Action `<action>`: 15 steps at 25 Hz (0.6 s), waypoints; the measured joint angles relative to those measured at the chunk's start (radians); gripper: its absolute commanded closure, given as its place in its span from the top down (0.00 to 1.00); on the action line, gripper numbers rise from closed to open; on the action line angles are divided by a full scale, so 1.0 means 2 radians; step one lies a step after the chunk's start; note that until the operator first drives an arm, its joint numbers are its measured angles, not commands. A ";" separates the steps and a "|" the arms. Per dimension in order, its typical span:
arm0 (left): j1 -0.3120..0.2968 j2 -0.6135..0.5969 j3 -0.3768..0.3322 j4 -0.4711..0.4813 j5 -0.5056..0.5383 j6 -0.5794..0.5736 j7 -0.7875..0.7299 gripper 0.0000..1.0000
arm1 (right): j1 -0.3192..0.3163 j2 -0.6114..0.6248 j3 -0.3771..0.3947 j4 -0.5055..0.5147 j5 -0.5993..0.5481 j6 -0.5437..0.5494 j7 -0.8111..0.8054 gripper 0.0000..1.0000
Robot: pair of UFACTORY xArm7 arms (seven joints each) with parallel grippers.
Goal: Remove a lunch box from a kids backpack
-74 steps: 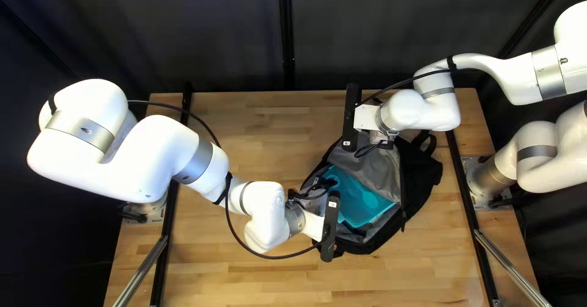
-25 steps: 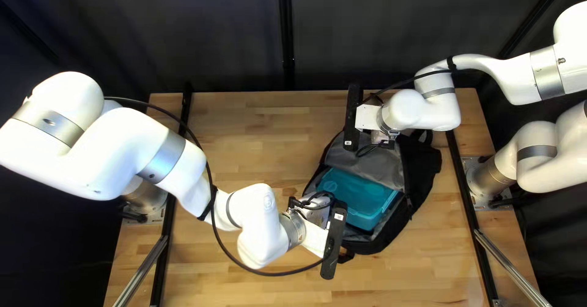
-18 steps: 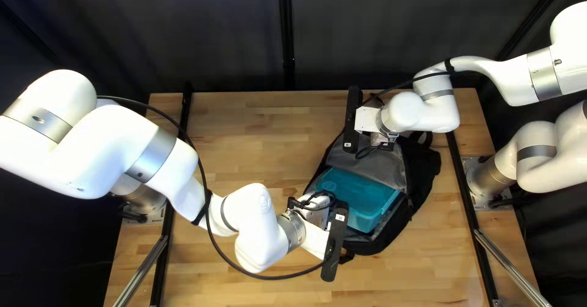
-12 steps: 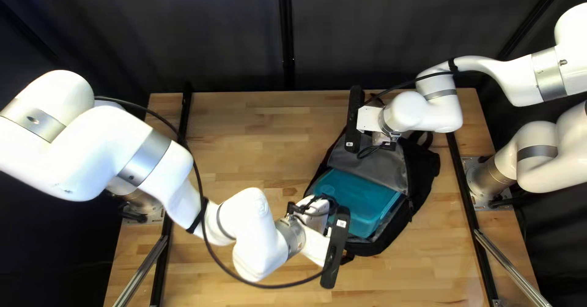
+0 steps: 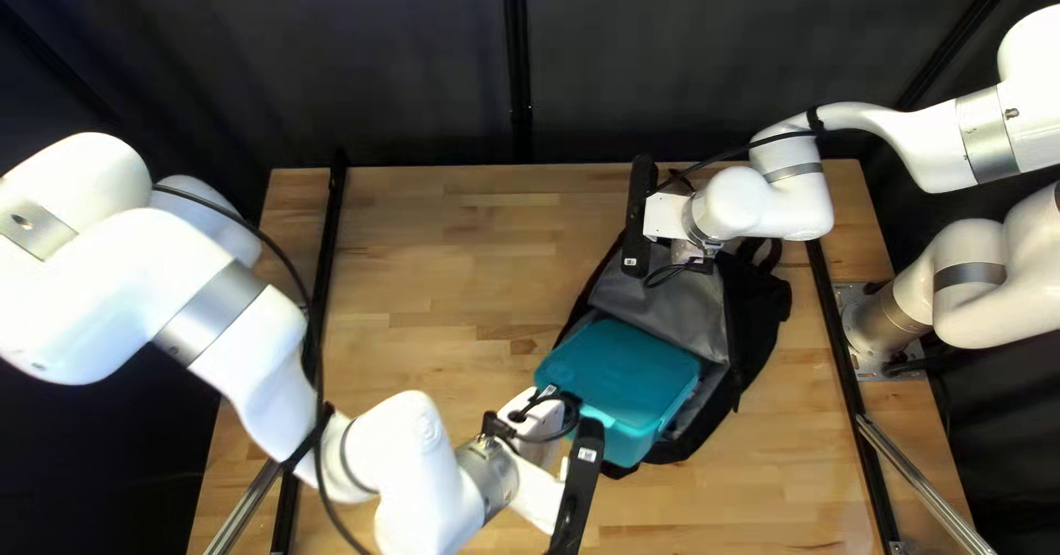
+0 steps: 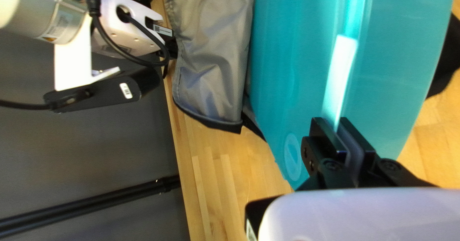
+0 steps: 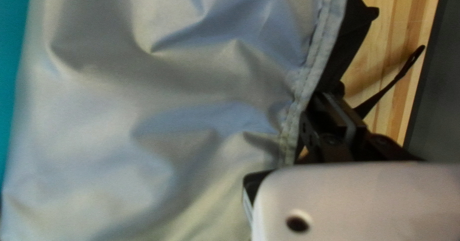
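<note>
1. On the wooden table (image 5: 442, 257), right of centre in the top left view: backpack (image 5: 762, 329) lying open, grey lining showing. Teal lunch box (image 5: 624, 373) partly out of its mouth, one end beyond the bag's edge on the left arm's side, the other beside the grey flap (image 5: 674, 301). Cannot tell whether its underside clears the bag.

2. Left gripper (image 6: 335, 128): clenched on the lunch box at its outer end, one finger either side of the gripped edge. Sensible place to hold; the end farthest from the flap gives a straight pull outward, with the arm clear of the opening.

3. Right gripper (image 7: 329, 100): pinching the flap's far border, creases gathering toward the fingers. Probable purpose: anchor the bag and keep its mouth wide, so the cloth does not travel with the box.

4. Step in hand, by my reading: extraction, well along. Box not fully free.

5. Next: keep drawing toward the left arm's side until the inner end clears the lining, then lower onto bare wood. Flap best held until then.

6. Risks: inner end snagging cloth; box swinging or slipping, being gripped at one end only.
</note>
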 measured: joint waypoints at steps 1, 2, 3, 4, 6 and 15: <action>-0.004 -0.003 -0.003 0.000 -0.006 0.012 -0.001 0.00 | 0.000 0.001 0.000 -0.001 -0.001 -0.001 0.001 0.00; -0.007 -0.006 -0.007 0.002 -0.011 0.025 -0.001 0.00 | 0.000 0.002 0.000 -0.001 -0.001 -0.002 0.002 0.00; -0.011 -0.008 -0.010 0.004 -0.017 0.039 -0.001 0.00 | 0.000 0.003 0.000 -0.001 -0.002 -0.004 0.002 0.00; -0.015 -0.009 -0.014 0.008 -0.023 0.053 -0.002 0.00 | -0.001 0.005 0.000 -0.001 -0.002 -0.005 0.003 0.00; -0.023 -0.011 -0.021 0.019 -0.035 0.084 -0.003 0.00 | -0.001 0.006 0.000 -0.001 -0.003 -0.007 0.004 0.00; -0.044 -0.004 -0.038 0.062 -0.053 0.164 -0.015 0.00 | -0.002 0.009 0.000 -0.004 -0.004 -0.011 0.005 0.00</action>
